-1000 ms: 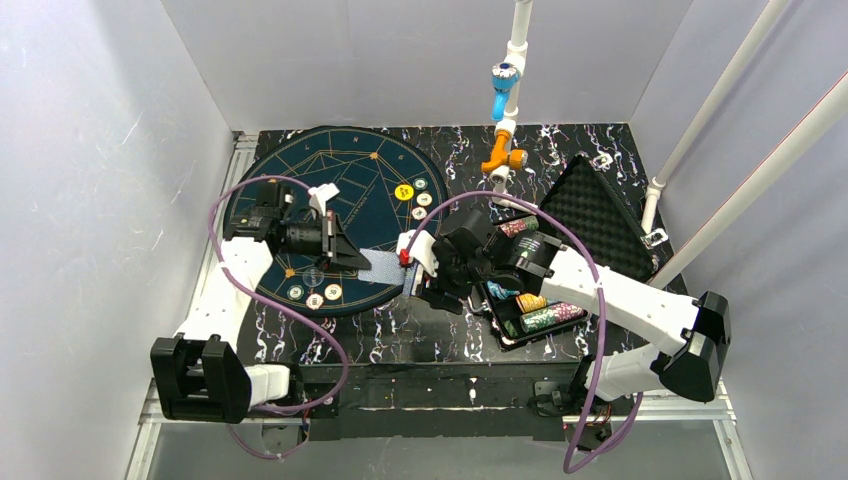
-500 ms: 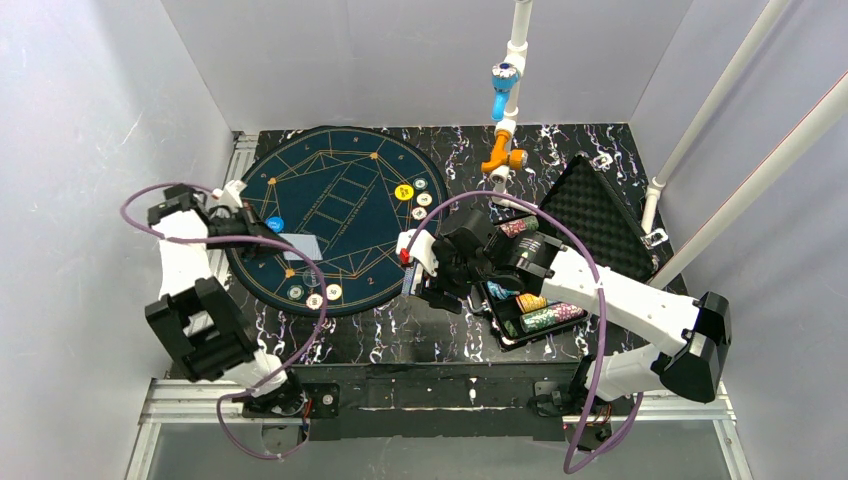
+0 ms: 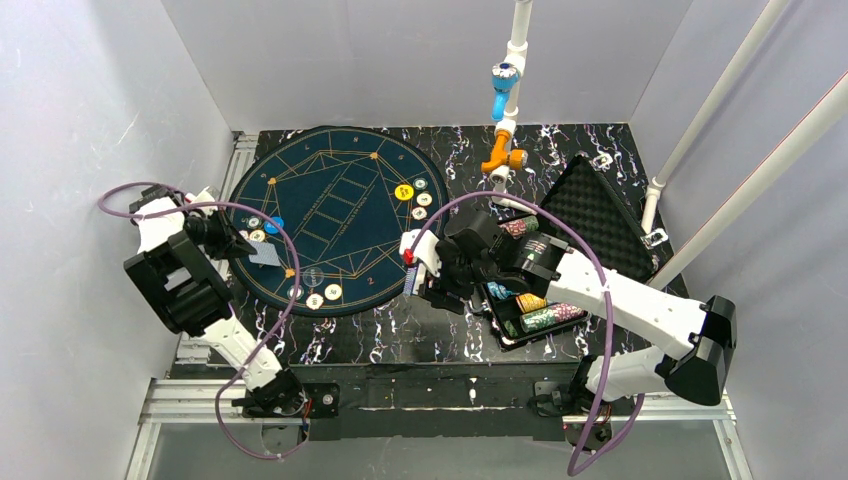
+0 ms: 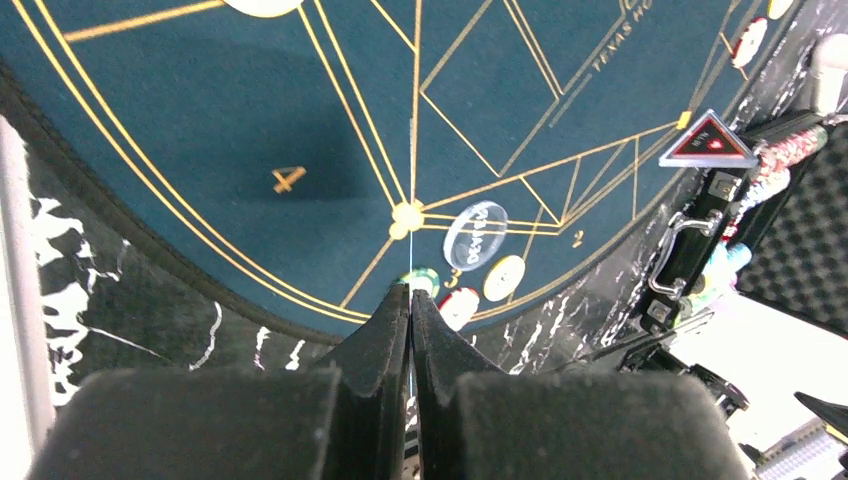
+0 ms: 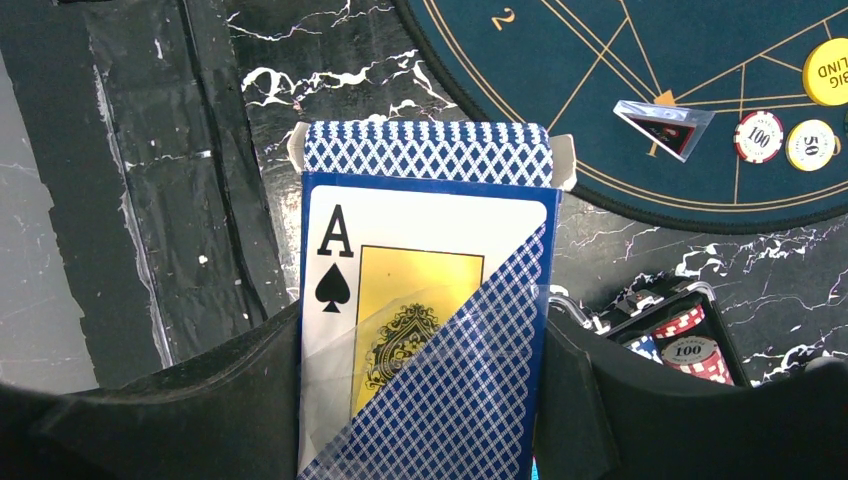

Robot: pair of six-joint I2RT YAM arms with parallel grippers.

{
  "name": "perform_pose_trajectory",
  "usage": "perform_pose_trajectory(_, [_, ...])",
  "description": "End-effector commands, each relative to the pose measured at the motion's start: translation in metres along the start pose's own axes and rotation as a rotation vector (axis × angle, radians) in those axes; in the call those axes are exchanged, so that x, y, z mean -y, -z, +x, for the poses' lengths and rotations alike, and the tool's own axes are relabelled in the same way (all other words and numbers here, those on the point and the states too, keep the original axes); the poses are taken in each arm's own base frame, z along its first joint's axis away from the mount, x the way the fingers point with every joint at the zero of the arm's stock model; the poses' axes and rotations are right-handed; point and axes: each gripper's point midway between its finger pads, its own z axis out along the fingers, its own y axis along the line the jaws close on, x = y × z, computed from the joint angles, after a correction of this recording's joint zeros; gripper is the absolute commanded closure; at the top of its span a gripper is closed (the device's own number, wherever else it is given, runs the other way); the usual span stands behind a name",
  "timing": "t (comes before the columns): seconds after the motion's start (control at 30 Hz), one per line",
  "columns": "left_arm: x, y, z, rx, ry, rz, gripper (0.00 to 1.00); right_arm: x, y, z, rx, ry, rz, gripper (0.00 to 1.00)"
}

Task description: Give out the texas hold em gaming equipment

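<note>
My left gripper (image 3: 240,246) hangs over the left edge of the round blue poker mat (image 3: 350,215). It is shut on a single blue-backed playing card (image 3: 266,254). In the left wrist view the card shows only as a thin white edge (image 4: 411,200) ahead of the pinched jaws. My right gripper (image 5: 425,345) is shut on the blue-patterned card box (image 5: 430,300), whose ace of spades faces the camera; it hovers just off the mat's right edge (image 3: 415,272). Chips lie on the mat: a yellow one (image 3: 403,192), a blue one (image 3: 274,224) and three near the front (image 3: 315,298).
The open black case (image 3: 590,215) lies right of the mat, with its chip-filled tray (image 3: 530,300) beside my right arm. A clear triangular marker (image 5: 665,120) rests on the mat's edge. An orange and blue fitting (image 3: 503,155) hangs on a white pole behind.
My left arm has swung from the mat's middle, beside the card box, out to the mat's left edge with the card in its jaws. The right arm has stayed put.
</note>
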Motion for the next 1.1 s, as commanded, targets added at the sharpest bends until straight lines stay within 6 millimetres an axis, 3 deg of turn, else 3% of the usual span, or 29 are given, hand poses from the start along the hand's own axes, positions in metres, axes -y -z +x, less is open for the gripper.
perform_pose_trajectory(0.0, [-0.015,-0.005,-0.019,0.035,-0.018,-0.046,1.00,0.005,0.008,-0.017,0.076,0.018,0.024,0.99])
perform_pose_trajectory(0.47, [-0.051,-0.025,-0.035,0.032,-0.017,-0.139,1.00,0.003,0.002,-0.016,0.065,0.006,0.002,0.99])
perform_pose_trajectory(0.87, [0.021,0.010,-0.064,0.113,-0.166,0.034,1.00,0.002,0.001,-0.015,0.063,0.005,-0.004,0.99])
perform_pose_trajectory(1.07, [0.037,-0.003,-0.100,0.079,-0.267,0.019,1.00,0.001,-0.002,-0.014,0.058,-0.002,-0.013,0.99])
